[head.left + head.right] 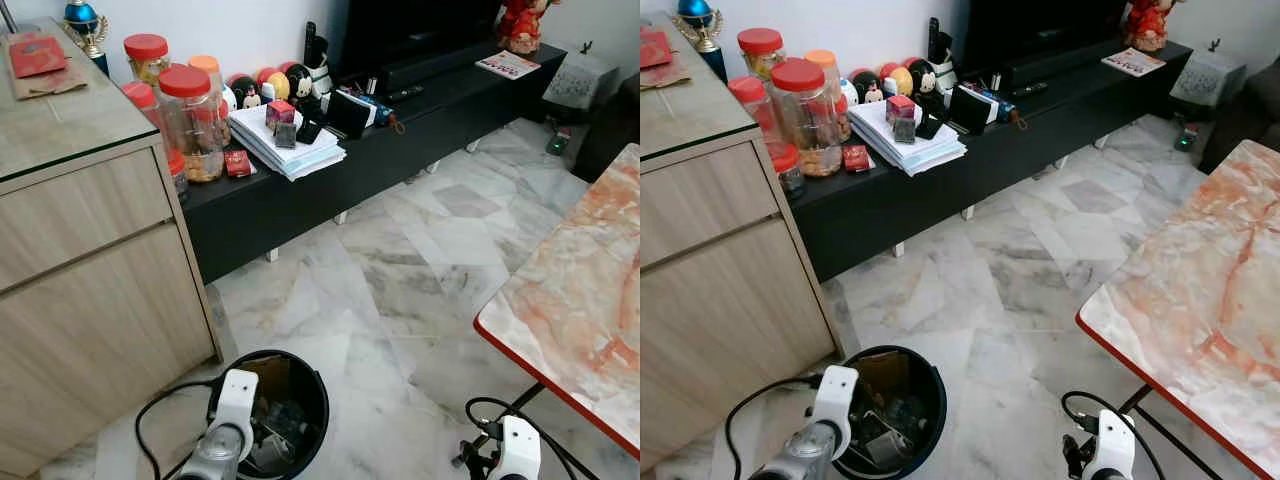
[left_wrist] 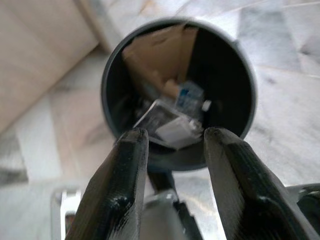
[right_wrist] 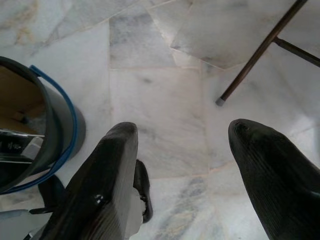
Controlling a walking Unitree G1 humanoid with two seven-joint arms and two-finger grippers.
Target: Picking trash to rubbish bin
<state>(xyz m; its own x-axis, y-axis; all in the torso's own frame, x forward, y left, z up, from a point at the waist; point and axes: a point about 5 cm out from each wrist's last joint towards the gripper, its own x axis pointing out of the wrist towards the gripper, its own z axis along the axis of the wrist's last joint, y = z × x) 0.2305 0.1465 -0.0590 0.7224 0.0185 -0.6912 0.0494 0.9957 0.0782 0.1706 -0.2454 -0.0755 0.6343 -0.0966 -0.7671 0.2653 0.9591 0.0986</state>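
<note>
**Left eye view first: left hand over bin, nothing held**

Left eye view: rubbish bin [image 1: 310, 385] on marble floor [image 1: 400, 290] beside wooden cabinet [image 1: 90, 290], black, round. Left arm above its rim.

Right eye view: same layout. Marble-topped surface [image 1: 1200, 310] to the right; right arm low beside its leg.

Left wrist view: left hand [image 2: 170, 145] spread, empty, aimed into bin. Trash [image 2: 172, 120] inside: torn cardboard, crumpled white and blue packaging. Probably light, crushable, easy to deform; best pinched on a stiff folded edge.

Right wrist view: right hand [image 3: 182, 145] spread wide, empty, over bare floor. Blue-edged bin just beside.
</note>
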